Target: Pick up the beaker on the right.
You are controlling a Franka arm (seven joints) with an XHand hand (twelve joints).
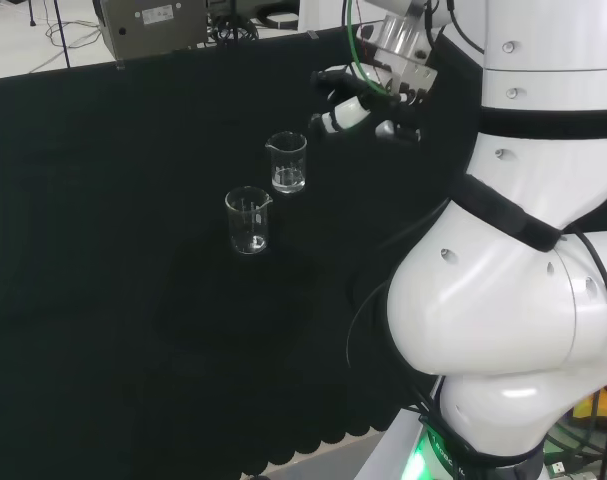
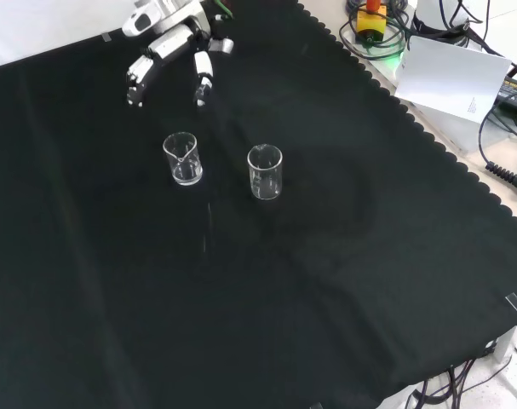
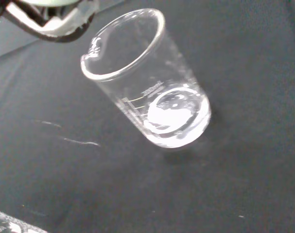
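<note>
With fingers spread and nothing held, the hand (image 1: 368,100) is best lowered squarely around the nearer beaker (image 1: 287,161).

Head view: from behind and above the arm's base, facing out over the white links (image 1: 513,250) toward the tabletop's (image 1: 103,300) far edge, at middle range.

Front view: from another side, high, angled down on the tabletop (image 2: 267,324), scalloped edge at upper right (about a quarter turn from the head view).

Wrist view: very close, looking past a blurred part of the hand (image 3: 55,22) onto one beaker (image 3: 152,87) and the cloth around it.

Shared by head and front views: two beakers (image 1: 288,162) (image 1: 248,220) mid-tabletop and the hand (image 1: 368,100) beside them; same pair (image 2: 182,158) (image 2: 265,171) and hand (image 2: 169,47) from the front.
</note>
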